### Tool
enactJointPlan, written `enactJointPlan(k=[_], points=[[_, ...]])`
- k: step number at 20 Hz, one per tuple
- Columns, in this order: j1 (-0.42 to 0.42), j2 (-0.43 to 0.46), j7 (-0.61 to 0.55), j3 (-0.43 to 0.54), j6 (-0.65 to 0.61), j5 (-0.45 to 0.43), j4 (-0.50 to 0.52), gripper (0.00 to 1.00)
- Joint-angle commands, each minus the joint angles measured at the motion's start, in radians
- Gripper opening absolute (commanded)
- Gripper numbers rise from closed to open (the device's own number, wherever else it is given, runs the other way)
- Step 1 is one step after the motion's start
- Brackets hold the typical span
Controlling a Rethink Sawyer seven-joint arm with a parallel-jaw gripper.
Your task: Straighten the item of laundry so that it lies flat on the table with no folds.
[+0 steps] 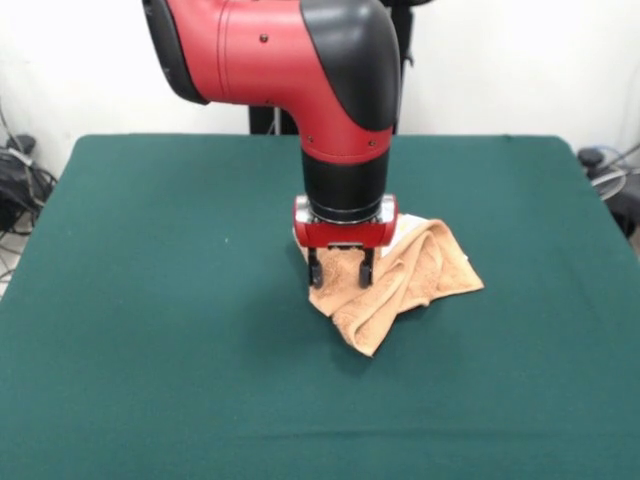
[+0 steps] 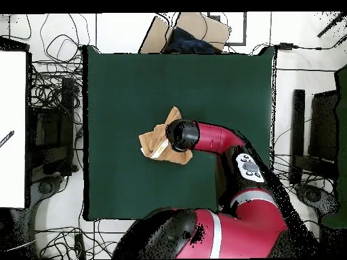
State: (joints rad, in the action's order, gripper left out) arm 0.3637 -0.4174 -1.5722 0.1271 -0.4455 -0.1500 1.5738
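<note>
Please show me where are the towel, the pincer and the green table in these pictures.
towel [image 1: 420,275]: front view, on its crumpled middle, right of the pincer.
pincer [image 1: 341,270]: front view, between the two black fingertips, down at the towel's left edge.
table [image 2: 122,88]: overhead view, on bare green cloth away from the towel.

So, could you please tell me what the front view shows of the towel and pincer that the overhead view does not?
Only the front view shows the pincer: its two dark fingers reach down onto the near-left part of the crumpled towel, with fabric between them, and the towel's rolled folds are visible. Only the overhead view shows the towel's outline from above and the table's full extent; there the arm hides the pincer. Both show the towel still bunched, not flat, near the table's middle.
</note>
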Motion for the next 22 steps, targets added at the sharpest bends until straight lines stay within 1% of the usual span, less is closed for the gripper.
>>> enactJointPlan(k=[1, 5, 10, 16, 19, 21, 22], points=[[-0.033, 0.091, -0.114, 0.026, 0.137, -0.053, -0.012, 1.0], [-0.019, 0.128, -0.116, 0.04, 0.178, -0.051, -0.005, 1.0], [-0.025, 0.179, -0.121, 0.045, 0.195, -0.045, -0.022, 1.0], [-0.003, 0.263, -0.12, 0.08, 0.218, -0.025, -0.032, 1.0], [0.005, 0.266, -0.115, 0.087, 0.244, -0.037, -0.026, 1.0], [-0.001, 0.263, -0.115, 0.081, 0.24, -0.039, -0.029, 1.0], [-0.004, 0.261, -0.114, 0.078, 0.238, -0.041, -0.032, 0.0]])
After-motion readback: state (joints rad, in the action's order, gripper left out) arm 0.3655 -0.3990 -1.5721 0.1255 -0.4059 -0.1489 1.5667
